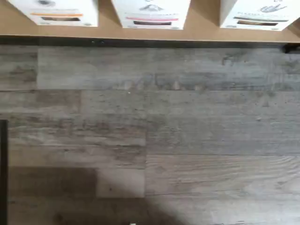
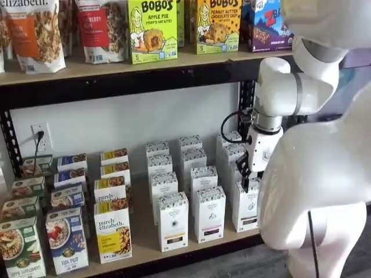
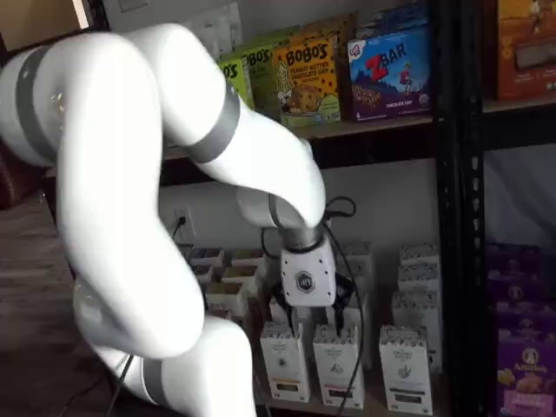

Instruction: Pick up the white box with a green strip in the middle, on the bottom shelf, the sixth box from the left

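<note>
bobo's boxes [image 2: 152, 30] above the white box [image 2: 246, 204].

1. The bottom shelf [image 2: 145, 243] is a pale tan wooden board with a black front rail.
2. Tall white boxes stand on it in rows running front to back; the white box [image 2: 246, 205] stands at the front of the right-hand row.
3. In both shelf views two more white cartons [image 2: 173, 221] stand beside it along the front edge.
4. Colourful granola boxes [image 2: 113, 230] fill the board's left part.
5. In the wrist view, grey wood-plank floor [image 1: 154, 136] lies below the board's edge.
</note>
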`<state>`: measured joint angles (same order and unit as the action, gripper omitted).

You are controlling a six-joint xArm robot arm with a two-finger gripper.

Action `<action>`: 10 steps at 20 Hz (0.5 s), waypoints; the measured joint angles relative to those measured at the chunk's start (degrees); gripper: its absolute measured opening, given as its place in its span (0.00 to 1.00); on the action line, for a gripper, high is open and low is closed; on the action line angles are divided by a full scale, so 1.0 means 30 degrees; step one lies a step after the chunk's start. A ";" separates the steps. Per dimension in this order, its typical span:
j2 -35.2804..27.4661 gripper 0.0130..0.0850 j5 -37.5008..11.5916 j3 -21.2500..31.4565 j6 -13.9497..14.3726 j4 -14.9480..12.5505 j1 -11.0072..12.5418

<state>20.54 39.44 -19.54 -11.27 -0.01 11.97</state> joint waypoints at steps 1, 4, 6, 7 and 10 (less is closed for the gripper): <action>-0.0537 1.00 -0.0465 -0.0060 0.0234 -0.0457 0.0113; -0.2036 1.00 -0.1874 -0.0186 0.0531 -0.1201 0.0429; -0.2594 1.00 -0.2152 -0.0326 0.0647 -0.1425 0.0498; -0.2820 1.00 -0.2334 -0.0358 0.0693 -0.1507 0.0524; -0.3713 1.00 -0.3307 -0.0450 0.0442 -0.1296 0.0620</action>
<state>9.41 29.52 -20.89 -9.95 -3.90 13.83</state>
